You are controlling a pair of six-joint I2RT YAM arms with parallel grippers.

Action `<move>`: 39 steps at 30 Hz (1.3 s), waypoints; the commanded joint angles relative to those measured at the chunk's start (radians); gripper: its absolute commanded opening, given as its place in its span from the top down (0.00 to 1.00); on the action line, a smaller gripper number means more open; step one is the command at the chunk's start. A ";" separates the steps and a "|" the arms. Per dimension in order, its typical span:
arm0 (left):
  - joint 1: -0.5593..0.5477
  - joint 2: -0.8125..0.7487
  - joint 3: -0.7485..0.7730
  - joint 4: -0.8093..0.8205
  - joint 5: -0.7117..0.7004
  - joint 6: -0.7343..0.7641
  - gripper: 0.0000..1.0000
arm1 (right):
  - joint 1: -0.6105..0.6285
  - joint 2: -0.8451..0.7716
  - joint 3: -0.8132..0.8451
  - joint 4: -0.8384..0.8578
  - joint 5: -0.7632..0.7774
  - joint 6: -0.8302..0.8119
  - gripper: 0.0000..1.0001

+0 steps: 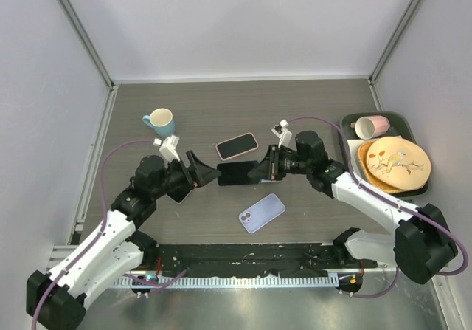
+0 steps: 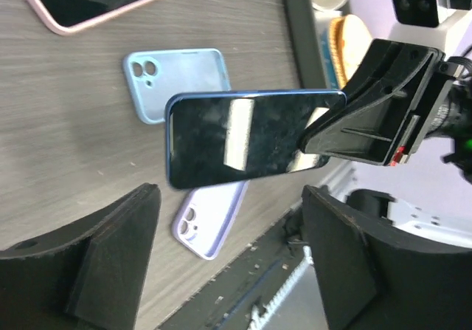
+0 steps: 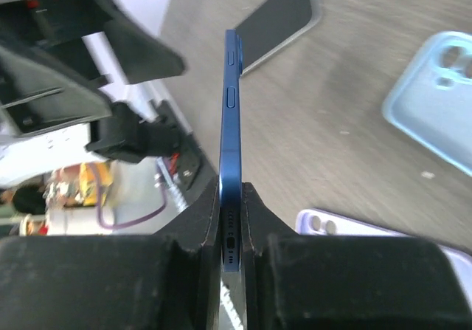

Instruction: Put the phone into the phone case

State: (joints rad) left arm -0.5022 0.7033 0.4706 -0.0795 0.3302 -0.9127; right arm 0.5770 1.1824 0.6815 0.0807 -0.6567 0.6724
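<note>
The right end effector (image 1: 259,169) gripped a dark blue smartphone (image 1: 234,173) with a glossy black screen above the middle of the grey wood-grain surface (image 1: 310,108), its two black fingers closed tight on the phone's port end while the rest of the handset jutted out towards the left arm. The left end effector (image 1: 209,172) faced it with its fingers spread wide and nothing between them, the tips just short of the phone's free end. A light blue soft phone case (image 2: 177,83) lay open side up on the surface beneath the held handset, seen mainly from the wrist cameras, and a lavender phone case (image 1: 262,212) lay open side up nearer the front edge, close to its middle. A second phone in a pink case (image 1: 237,145) rested screen up just beyond the held one, towards the far edge. A teal ceramic mug (image 1: 160,121) stood towards the left edge, and a dark green tray (image 1: 391,111) along the right edge carried a pink cup (image 1: 372,126) and a floral cream plate (image 1: 398,162).
</note>
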 commanded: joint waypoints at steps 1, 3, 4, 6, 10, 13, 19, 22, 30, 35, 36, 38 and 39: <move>-0.007 0.137 0.120 -0.170 -0.115 0.119 0.13 | -0.080 -0.050 0.053 -0.145 0.141 -0.073 0.99; -0.035 0.200 0.192 -0.218 -0.236 0.156 0.11 | -0.114 -0.067 0.062 -0.188 0.176 -0.106 0.99; -0.065 0.272 0.215 -0.245 -0.264 0.169 0.11 | -0.144 -0.072 0.066 -0.234 0.190 -0.121 0.99; -0.085 0.355 0.284 -0.253 -0.284 0.193 0.14 | -0.176 -0.087 0.075 -0.274 0.207 -0.157 0.99; -0.127 0.577 0.420 -0.263 -0.310 0.213 0.23 | -0.252 -0.118 0.078 -0.341 0.209 -0.185 0.99; -0.165 0.764 0.515 -0.273 -0.354 0.231 0.30 | -0.284 -0.125 0.078 -0.360 0.216 -0.194 0.99; -0.245 1.012 0.663 -0.281 -0.405 0.252 0.35 | -0.296 -0.107 0.079 -0.368 0.209 -0.203 0.99; -0.275 1.084 0.706 -0.308 -0.486 0.253 0.42 | -0.299 -0.101 0.078 -0.371 0.203 -0.208 0.99; -0.285 1.164 0.712 -0.315 -0.508 0.244 0.83 | -0.307 -0.095 0.079 -0.371 0.186 -0.212 0.99; -0.285 1.095 0.672 -0.322 -0.522 0.219 1.00 | -0.307 -0.090 0.076 -0.372 0.170 -0.209 0.99; -0.285 1.079 0.659 -0.339 -0.528 0.207 1.00 | -0.309 -0.090 0.075 -0.369 0.163 -0.206 0.99; -0.285 1.030 0.639 -0.358 -0.557 0.195 1.00 | -0.309 -0.092 0.063 -0.358 0.132 -0.195 0.99; -0.285 1.012 0.620 -0.391 -0.580 0.180 1.00 | -0.307 -0.092 0.059 -0.345 0.120 -0.191 0.99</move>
State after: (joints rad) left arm -0.7879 1.8240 1.1397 -0.3862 -0.1692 -0.6937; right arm 0.2726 1.1019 0.7090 -0.3347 -0.4606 0.4728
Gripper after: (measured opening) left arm 0.010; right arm 0.142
